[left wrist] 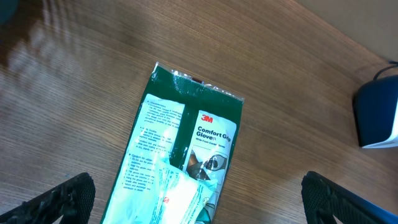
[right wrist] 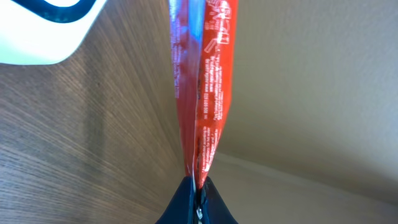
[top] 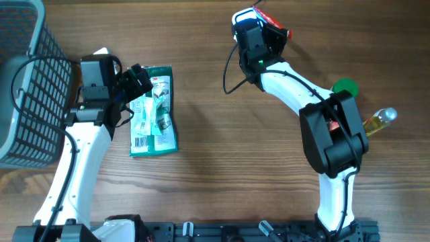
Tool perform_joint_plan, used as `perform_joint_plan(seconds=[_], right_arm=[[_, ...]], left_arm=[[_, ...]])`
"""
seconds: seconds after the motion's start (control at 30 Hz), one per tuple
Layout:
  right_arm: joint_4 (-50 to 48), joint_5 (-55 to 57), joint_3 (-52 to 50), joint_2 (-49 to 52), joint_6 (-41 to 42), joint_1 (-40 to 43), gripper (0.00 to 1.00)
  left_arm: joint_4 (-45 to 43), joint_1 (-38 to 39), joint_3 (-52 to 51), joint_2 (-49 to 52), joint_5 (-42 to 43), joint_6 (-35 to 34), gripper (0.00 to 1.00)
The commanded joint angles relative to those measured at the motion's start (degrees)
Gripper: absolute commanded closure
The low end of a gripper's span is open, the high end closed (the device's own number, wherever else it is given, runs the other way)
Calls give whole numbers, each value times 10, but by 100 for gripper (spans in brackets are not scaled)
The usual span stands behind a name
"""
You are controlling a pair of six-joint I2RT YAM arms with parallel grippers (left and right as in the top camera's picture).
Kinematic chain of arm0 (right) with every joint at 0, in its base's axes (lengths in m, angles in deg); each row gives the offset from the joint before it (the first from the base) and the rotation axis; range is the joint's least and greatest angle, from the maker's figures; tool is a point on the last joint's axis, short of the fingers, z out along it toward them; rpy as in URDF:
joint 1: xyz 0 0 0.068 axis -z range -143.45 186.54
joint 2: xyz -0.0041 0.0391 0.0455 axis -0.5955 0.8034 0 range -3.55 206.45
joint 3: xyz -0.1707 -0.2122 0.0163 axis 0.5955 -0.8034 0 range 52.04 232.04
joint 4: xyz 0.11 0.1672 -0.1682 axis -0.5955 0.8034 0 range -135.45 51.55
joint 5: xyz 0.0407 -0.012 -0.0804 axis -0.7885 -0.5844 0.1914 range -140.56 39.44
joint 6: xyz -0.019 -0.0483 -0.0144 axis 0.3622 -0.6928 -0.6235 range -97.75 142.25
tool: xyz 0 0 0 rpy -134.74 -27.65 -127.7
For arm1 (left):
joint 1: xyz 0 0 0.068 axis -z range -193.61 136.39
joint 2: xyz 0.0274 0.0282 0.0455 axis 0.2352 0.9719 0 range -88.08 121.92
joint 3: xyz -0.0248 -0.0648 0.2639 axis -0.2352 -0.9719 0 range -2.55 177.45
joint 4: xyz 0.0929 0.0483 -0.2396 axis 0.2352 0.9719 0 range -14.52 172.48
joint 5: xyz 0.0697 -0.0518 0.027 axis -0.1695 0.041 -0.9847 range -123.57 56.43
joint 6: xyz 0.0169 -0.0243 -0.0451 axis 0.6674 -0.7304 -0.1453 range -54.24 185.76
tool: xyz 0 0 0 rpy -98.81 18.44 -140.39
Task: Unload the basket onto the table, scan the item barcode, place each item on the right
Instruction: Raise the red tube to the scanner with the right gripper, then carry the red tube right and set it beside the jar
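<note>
Right end effector (right wrist: 198, 185) (tight) on packet (right wrist: 202, 81)

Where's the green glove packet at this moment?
In the overhead view the green glove packet lies flat on the table's left side, just right of the wire basket, beneath the open left gripper.

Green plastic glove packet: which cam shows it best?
Overhead: it shows the green plastic glove packet end to end, flat on the wooden table. Left wrist crops one end, though the print is legible there. Right wrist misses it.
</note>
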Motion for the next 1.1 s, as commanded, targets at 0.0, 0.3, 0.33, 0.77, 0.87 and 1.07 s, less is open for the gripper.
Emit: perform_joint_plan(seconds=[0.0, 0.3, 0.33, 0.77, 0.87, 1.07], right_arm=[[-4, 22, 3, 22, -5, -1, 96], [2, 20, 2, 49, -18, -11, 96], [7, 19, 2, 49, -18, -13, 96], [123, -66, 2, 49, -15, -39, 96], [126, -59, 2, 49, 3, -39, 96], [161, -71, 2, -31, 145, -38, 96]], left_arm=[[-1, -2, 2, 3, -2, 11, 0], [-1, -2, 2, 3, -2, 12, 0], [-1, -2, 2, 3, -2, 12, 0], [-1, -2, 2, 3, -2, 12, 0], [-1, -2, 2, 3, -2, 12, 0], [-1, -2, 2, 3, -2, 12, 0]])
